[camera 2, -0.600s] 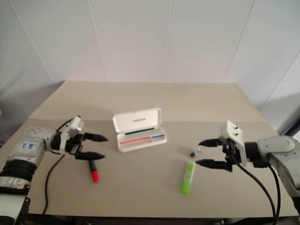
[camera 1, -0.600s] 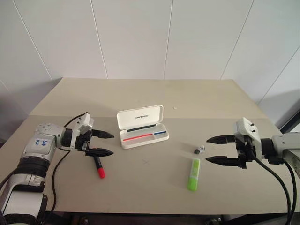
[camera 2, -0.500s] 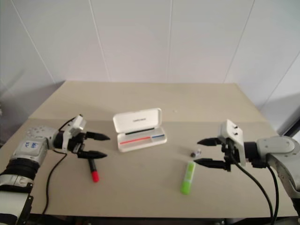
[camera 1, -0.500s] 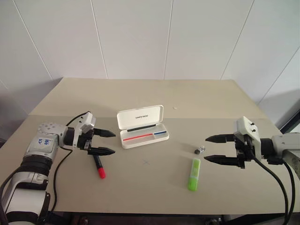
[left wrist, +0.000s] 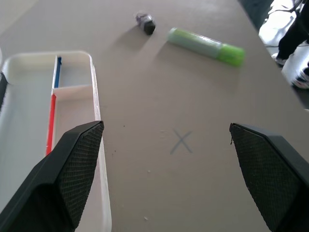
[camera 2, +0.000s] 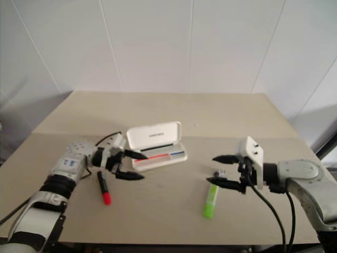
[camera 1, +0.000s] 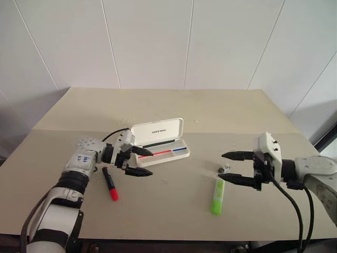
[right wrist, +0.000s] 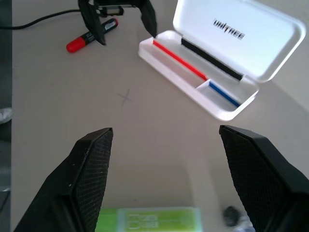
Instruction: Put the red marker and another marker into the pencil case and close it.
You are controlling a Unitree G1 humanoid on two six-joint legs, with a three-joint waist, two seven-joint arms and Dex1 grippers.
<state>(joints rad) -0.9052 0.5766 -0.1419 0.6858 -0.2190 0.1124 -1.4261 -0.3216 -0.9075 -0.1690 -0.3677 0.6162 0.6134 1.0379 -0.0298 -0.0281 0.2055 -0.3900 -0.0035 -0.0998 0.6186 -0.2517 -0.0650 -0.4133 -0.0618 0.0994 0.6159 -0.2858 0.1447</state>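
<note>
Markers lie nearest, two in all: the slim red-and-black marker (camera 1: 110,185) beside the wide-open, empty left gripper (camera 1: 143,162), the stubby lime-green highlighter (camera 1: 217,195) under the equally spread, empty right gripper (camera 1: 225,166). One tiny grey-black object (camera 1: 225,168) sits just past the highlighter. Farther back, the single flat white plastic pencil case (camera 1: 158,141) stands open on the tan table (camera 1: 210,113).

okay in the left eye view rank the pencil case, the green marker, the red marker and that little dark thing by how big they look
1. Pencil case, open, clearly largest.
2. Green marker and red marker: similar length, the green one thicker; too close to rank firmly.
3. Small dark object, smallest by far.
</note>
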